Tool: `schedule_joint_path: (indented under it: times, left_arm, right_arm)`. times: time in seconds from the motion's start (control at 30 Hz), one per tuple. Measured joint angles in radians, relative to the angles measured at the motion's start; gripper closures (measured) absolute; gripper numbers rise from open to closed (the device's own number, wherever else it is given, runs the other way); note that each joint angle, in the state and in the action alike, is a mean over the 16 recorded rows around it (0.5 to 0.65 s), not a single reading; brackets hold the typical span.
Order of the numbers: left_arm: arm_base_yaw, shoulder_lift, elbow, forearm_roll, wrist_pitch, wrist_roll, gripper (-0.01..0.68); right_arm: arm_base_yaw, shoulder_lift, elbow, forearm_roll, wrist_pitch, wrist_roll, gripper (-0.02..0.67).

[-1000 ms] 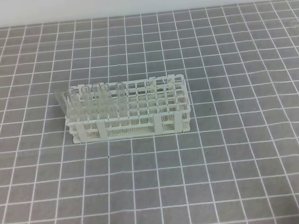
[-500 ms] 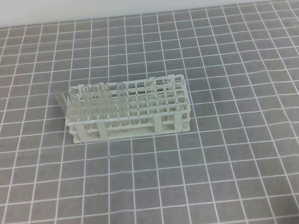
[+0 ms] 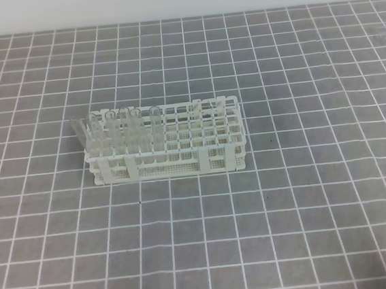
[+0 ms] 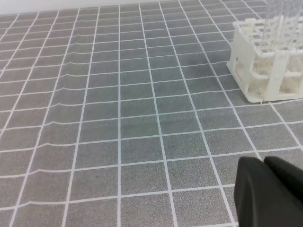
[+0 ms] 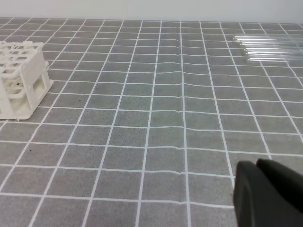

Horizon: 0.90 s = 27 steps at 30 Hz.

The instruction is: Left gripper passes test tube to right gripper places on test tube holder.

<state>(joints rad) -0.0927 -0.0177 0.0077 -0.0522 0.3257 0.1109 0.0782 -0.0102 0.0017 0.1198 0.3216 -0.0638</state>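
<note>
- Neither arm shows up in the high view, just the test tube holder (image 3: pixel 165 142) sitting mid-mat with a handful of clear tubes already standing in its left-hand columns.
- The loose test tubes (image 5: pixel 267 47) lie flat at the far right of the mat, long axes running roughly left-right, well apart from the rack.
- Odd bit, by our read: that pile is on the right arm's side, so the left gripper (image 4: pixel 265 163) would have to reach right across the middle.
- The left gripper's fingers look pressed together with nothing between them, near the rack's end.
- The right gripper (image 5: pixel 258 166) looks the same, tips together and empty, with the tubes ahead and slightly right.
</note>
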Motion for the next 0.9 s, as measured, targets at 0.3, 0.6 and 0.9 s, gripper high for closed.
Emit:
schedule_joint_path:
  times: [0.3, 0.6, 0.9]
  left_arm:
    - [0.000, 0.011, -0.004, 0.001, 0.006, 0.001, 0.673]
    - [0.000, 0.009, -0.003, 0.001, 0.003, 0.001, 0.673]
    - [0.000, 0.003, 0.000, 0.000, -0.002, 0.000, 0.673]
  right_arm:
    - [0.000, 0.000, 0.000, 0.000, 0.000, 0.000, 0.650]
    - [0.000, 0.000, 0.000, 0.000, 0.000, 0.000, 0.650]
    - [0.000, 0.000, 0.000, 0.000, 0.000, 0.000, 0.650]
